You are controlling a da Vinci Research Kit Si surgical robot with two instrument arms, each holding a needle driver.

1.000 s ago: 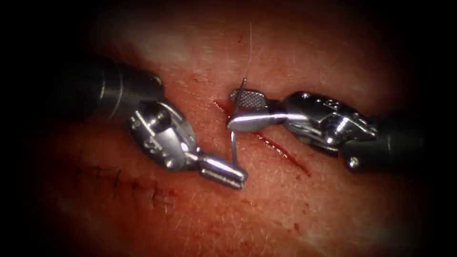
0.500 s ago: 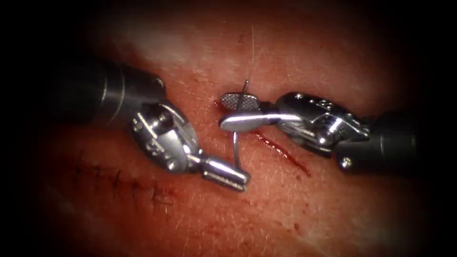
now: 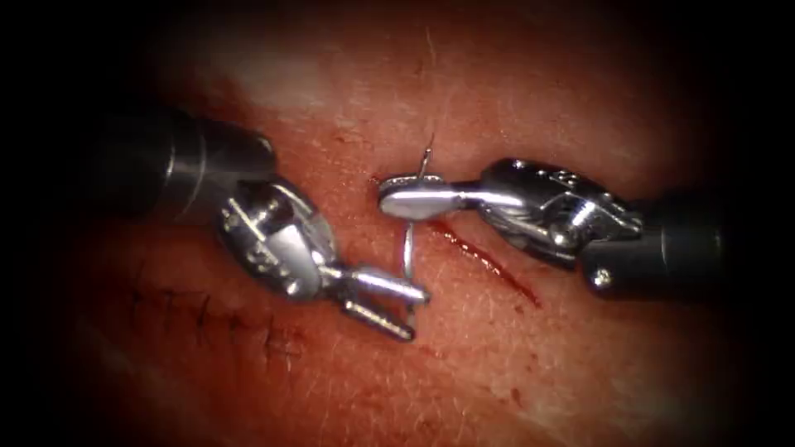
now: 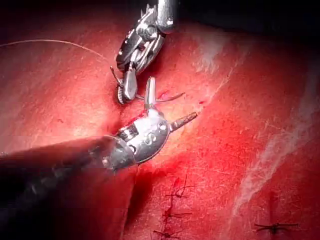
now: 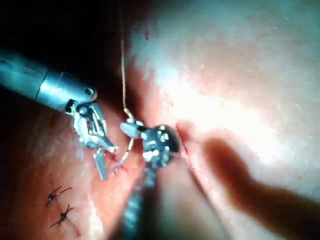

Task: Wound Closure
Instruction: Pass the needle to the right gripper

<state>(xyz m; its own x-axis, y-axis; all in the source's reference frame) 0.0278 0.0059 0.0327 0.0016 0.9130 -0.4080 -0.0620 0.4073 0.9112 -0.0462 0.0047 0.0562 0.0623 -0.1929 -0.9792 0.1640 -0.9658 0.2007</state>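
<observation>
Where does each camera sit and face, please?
Endoscope: above and in front, facing the cut in the tissue; shows left tool open low on the needle, right tool shut on its thread end.
Left wrist: on left arm, looks down its shaft at its tool.
Right wrist: on right arm, looks down its shaft at its tool.
All share both tools and needle.

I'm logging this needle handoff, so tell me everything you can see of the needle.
The needle is a thin, curved sliver of silvery metal, standing roughly upright over the cut. The right claw is shut on its upper part near the thread end. The left claw is open around its lower end. The thread trails from its upper end.
</observation>
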